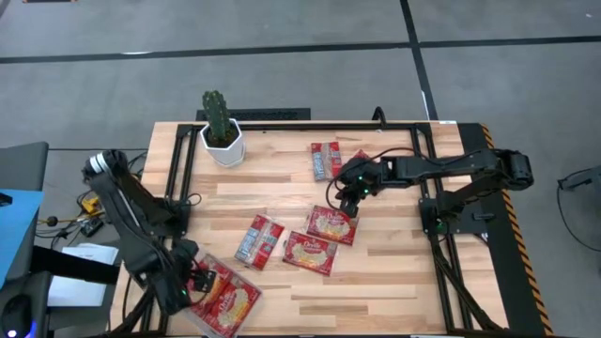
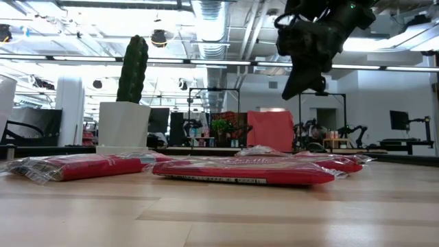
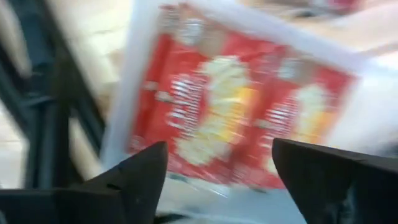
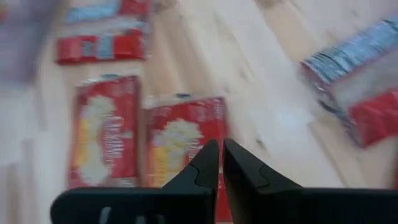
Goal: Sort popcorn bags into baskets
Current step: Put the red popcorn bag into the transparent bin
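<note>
The right gripper (image 1: 353, 194) hung in the air above the middle of the bench (image 1: 394, 272), and its two fingers (image 4: 205, 163) were pressed together with nothing between them. Directly under it lay a red popcorn bag (image 1: 331, 225), touching a second bag (image 1: 310, 253) on the side toward the front edge. A third bag (image 1: 259, 240), which showed its grey-blue back, lay just beside them toward the left edge. Two more bags (image 1: 326, 161) lay near the back edge, behind the right gripper. The left gripper (image 1: 191, 282) was at the front left corner, at the edge of the clear basket (image 1: 246, 314). Its fingers (image 3: 140, 174) were spread wide and held nothing. Two popcorn bags (image 3: 239, 124) lay side by side inside this basket with the printed faces up. A white pot with a cactus (image 1: 221, 131) stood at the back left corner of the bench, well apart from both grippers.
</note>
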`<state>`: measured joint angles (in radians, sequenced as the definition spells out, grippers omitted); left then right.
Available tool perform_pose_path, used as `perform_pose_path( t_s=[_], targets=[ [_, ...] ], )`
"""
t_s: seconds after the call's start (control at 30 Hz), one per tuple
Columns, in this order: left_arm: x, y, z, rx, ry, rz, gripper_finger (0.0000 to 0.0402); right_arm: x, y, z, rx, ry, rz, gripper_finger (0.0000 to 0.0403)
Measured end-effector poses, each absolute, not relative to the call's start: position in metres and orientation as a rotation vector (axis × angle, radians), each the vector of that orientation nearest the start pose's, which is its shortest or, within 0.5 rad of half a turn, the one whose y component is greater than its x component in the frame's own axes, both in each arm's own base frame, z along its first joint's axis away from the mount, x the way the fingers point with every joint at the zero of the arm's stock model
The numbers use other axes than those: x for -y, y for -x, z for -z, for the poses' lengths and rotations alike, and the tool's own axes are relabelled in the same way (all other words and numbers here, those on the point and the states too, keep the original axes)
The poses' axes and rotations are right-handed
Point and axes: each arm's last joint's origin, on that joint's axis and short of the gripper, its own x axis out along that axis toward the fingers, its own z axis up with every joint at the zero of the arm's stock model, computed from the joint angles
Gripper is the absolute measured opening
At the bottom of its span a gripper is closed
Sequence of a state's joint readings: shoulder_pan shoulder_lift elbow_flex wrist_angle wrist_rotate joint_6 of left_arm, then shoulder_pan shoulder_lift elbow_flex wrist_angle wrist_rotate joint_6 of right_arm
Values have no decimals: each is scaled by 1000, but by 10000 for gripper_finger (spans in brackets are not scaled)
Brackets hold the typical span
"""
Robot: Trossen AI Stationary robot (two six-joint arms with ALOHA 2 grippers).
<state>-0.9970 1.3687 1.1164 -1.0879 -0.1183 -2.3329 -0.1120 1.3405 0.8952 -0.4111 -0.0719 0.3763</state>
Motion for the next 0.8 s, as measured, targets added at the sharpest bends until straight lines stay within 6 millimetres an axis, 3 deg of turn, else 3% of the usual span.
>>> perform_pose_path(
  t_s=[0.2,0.33,0.6,0.8],
  targets=[
    [169,-137,-300,-860,1388,-685,285,27,-274,-255,-781,-429,146,46],
    [145,-154,-305,-729,1302,-708,273,28,-277,-265,-754,-425,140,46],
    [79,-215,-286,-757,911,-852,266,27,-278,-275,-762,-434,119,46],
    [51,-239,-266,-910,851,-774,266,27,-277,-274,-777,-441,123,46]
  ],
)
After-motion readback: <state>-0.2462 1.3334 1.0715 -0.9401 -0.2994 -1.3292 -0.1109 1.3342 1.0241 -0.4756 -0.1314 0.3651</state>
